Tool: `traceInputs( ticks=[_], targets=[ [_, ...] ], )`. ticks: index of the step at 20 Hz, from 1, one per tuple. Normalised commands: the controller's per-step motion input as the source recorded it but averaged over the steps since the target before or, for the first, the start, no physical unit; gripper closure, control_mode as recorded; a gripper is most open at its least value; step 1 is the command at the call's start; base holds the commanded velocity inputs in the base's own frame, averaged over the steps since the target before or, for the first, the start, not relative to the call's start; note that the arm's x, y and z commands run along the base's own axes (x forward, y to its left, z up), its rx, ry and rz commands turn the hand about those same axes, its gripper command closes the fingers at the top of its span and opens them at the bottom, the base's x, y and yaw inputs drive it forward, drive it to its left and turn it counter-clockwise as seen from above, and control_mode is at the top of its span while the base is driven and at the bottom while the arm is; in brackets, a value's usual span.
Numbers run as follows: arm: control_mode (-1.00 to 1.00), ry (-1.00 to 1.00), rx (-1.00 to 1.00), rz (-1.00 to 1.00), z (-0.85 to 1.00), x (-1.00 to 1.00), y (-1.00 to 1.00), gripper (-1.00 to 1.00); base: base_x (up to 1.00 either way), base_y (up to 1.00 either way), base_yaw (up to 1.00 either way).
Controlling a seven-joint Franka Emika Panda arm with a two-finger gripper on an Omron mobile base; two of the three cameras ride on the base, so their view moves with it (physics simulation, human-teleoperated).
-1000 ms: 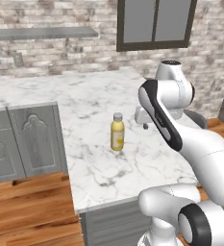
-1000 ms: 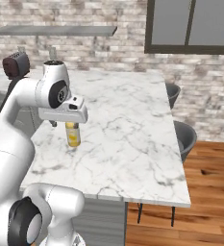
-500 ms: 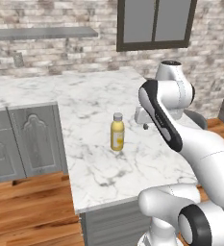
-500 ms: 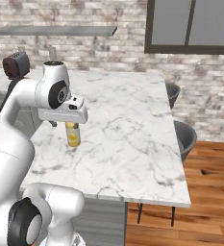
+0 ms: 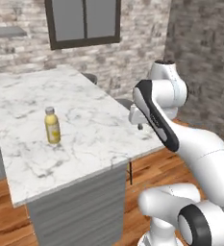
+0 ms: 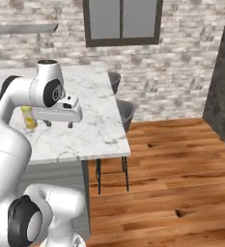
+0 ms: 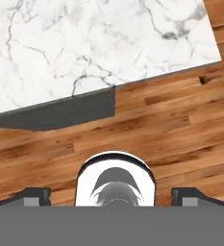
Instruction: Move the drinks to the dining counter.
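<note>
Yellow bottle (image 5: 52, 126) sits on the dining counter (image 5: 99, 125), so that one's delivered. My gripper (image 6: 59, 124) is empty, fingers wide apart; next I need to go fetch the can.

Even, bright rendered light; soft faint shadows; no glare; slight low-resolution blur; no edge distortion.

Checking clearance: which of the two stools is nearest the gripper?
The front stool, at the near corner of the dining counter; the rear stool stands farther back.
</note>
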Motion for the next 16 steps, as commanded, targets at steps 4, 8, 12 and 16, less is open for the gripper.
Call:
traceInputs(
  ticks=[4,8,12,16],
  targets=[
    [1.0,0.0,0.0,0.0,0.0,0.0,0.0,-1.0,-0.34,-0.58,-0.74],
    [1.0,0.0,0.0,0.0,0.0,0.0,0.0,-1.0,-0.11,-0.51,-0.83],
    [1.0,0.0,0.0,0.0,0.0,0.0,0.0,-1.0,0.0,-0.51,-0.85],
    [1.0,0.0,0.0,0.0,0.0,0.0,0.0,-1.0,0.0,-0.45,-0.88]
  ],
)
